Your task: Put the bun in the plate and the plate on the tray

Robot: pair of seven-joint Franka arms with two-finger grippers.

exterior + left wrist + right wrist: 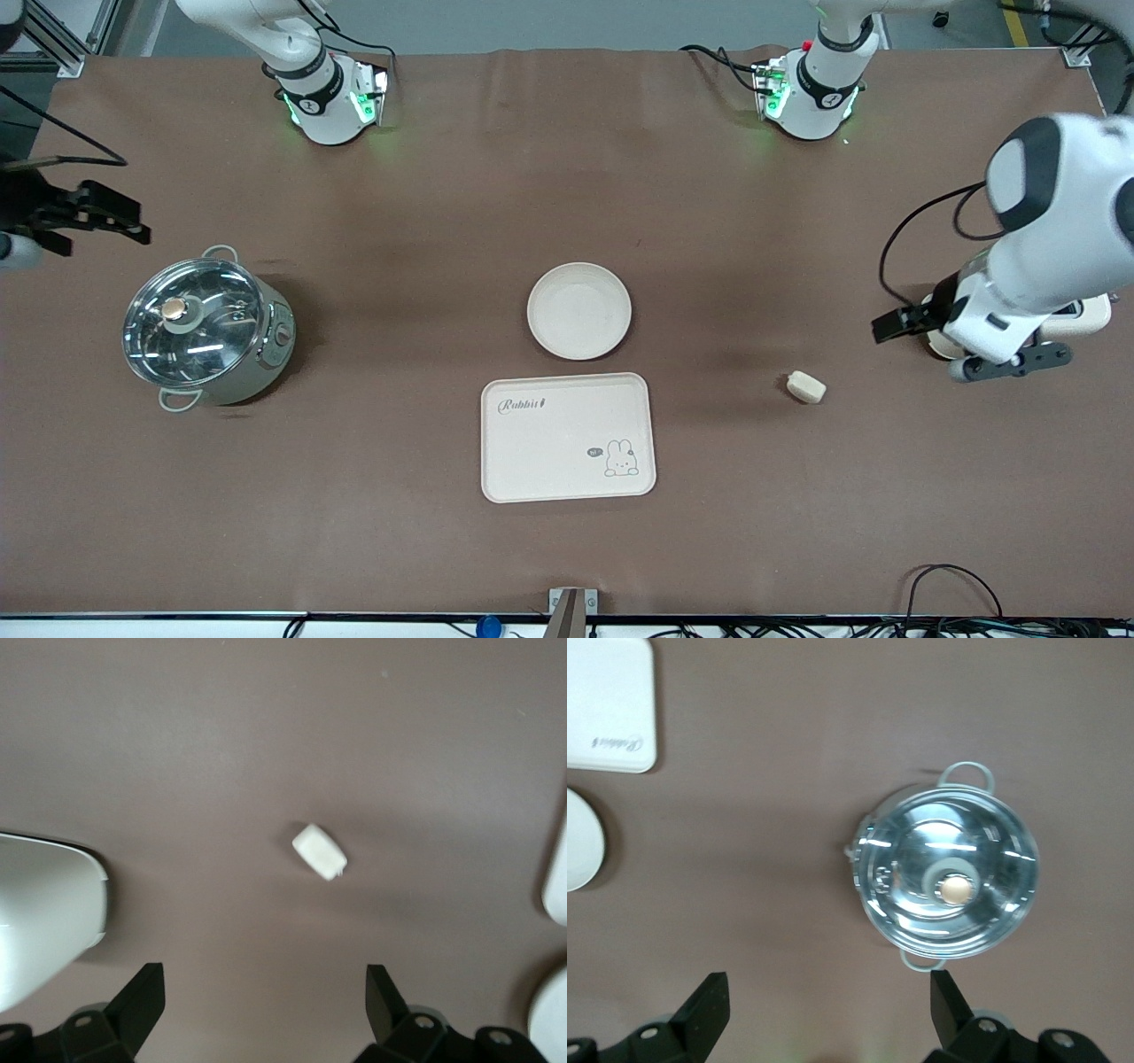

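Note:
The bun point(806, 386) lies on the brown table toward the left arm's end, apart from the plate and tray. It also shows in the left wrist view point(319, 850). The round plate point(579, 311) sits empty mid-table. The Rabbit tray point(568, 437) lies just nearer the front camera than the plate, also empty. My left gripper point(1010, 361) hangs open and empty above the table beside the bun; its fingers point(142, 1001) stand wide apart. My right gripper point(97, 217) is open and empty point(828, 1005) above the table beside the pot.
A steel pot with a glass lid point(208, 330) stands toward the right arm's end; it also shows in the right wrist view point(948, 873). A cream-white object lies partly hidden under the left arm. The right wrist view also catches the tray point(607, 704) and the plate point(580, 850).

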